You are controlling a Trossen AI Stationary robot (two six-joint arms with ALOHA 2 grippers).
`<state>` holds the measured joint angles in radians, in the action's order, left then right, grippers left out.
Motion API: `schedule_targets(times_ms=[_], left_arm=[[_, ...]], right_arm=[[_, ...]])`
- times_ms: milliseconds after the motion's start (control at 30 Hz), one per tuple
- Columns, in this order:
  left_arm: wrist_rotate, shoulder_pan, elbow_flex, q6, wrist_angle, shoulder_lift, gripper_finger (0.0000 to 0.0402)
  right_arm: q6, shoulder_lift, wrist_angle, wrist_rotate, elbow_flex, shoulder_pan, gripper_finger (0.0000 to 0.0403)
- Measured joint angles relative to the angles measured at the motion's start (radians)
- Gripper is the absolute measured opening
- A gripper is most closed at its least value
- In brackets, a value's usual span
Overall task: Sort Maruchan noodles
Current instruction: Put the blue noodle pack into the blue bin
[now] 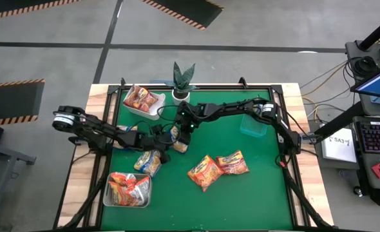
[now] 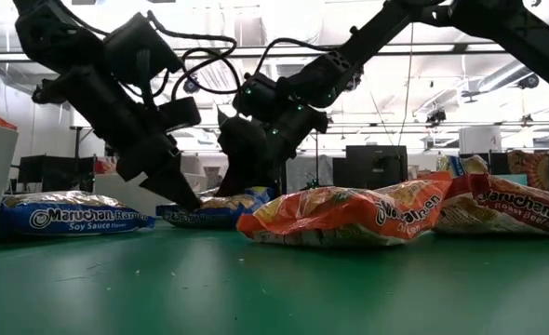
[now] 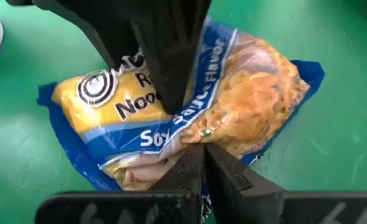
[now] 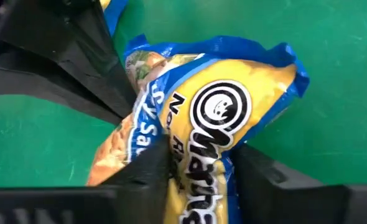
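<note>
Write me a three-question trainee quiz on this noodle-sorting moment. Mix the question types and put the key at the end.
1. True or false: the left gripper and the right gripper are at the same blue-and-yellow packet.
2. Multiple choice: in the high view, the two orange-red packets lying loose on the green mat are
A. left of both grippers
B. right of both grippers
C. inside a white tray
3. Fill in: the potted plant stands at the mat's ____ edge, beside the white tray.

Key: 1 true; 2 B; 3 far
</note>
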<state>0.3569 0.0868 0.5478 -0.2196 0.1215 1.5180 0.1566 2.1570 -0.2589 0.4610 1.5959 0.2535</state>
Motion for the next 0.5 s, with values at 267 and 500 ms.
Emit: schedule_targets(times_ms=[267, 500], left_arm=[[0.001, 0.002, 0.0, 0.04, 0.004, -0.1, 0.0], [0.003, 0.004, 0.0, 0.134, 0.012, -0.291, 0.0]], right_arm=[[-0.042, -0.037, -0.06, 0.045, 0.0, 0.0, 0.0028], [-0.117, -0.149, -0.189, 0.039, -0.028, 0.0, 0.0021]])
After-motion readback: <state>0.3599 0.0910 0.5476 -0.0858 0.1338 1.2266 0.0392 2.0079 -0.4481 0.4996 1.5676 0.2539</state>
